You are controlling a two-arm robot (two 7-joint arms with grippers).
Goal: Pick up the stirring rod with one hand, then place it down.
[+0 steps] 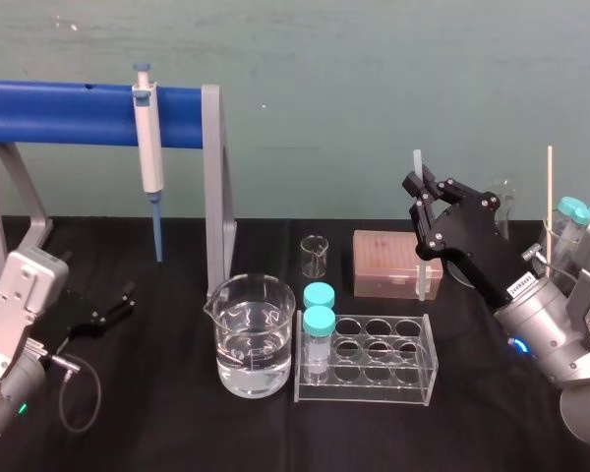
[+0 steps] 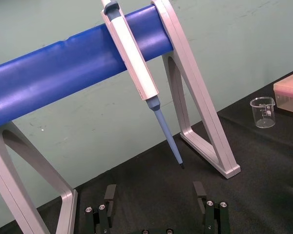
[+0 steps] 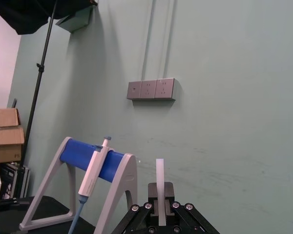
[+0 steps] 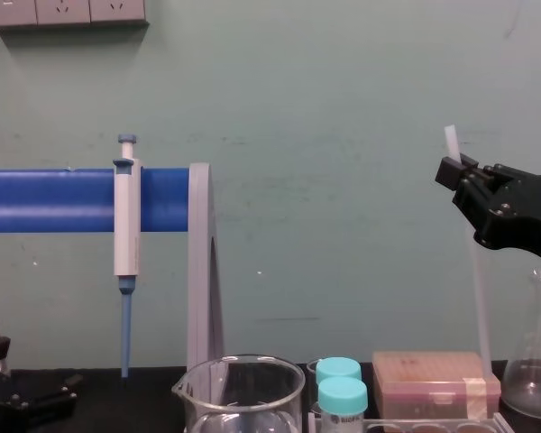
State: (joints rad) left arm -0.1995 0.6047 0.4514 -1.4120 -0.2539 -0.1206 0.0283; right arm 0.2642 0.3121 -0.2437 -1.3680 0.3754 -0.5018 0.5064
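Note:
The stirring rod [image 1: 422, 277] is a pale translucent stick standing almost upright above the right side of the table, in front of the pink tip box. My right gripper [image 1: 420, 187] is shut on the rod near its upper end. In the chest view the rod [image 4: 478, 298] hangs down from the right gripper [image 4: 455, 168] to the box's level. The right wrist view shows the rod [image 3: 159, 175] rising from between the gripper's [image 3: 159, 214] fingers. My left gripper [image 1: 113, 310] rests parked at the table's left; its fingers [image 2: 110, 194] stand apart with nothing between them.
A beaker of water [image 1: 254, 334] sits centre front beside a clear tube rack [image 1: 421, 369] holding two teal-capped vials [image 1: 319, 320]. Behind are a small beaker [image 1: 315, 254] and the pink tip box [image 1: 383, 261]. A pipette [image 1: 149, 138] hangs on the blue stand [image 1: 69, 113]. A flask [image 4: 536, 361] stands at right.

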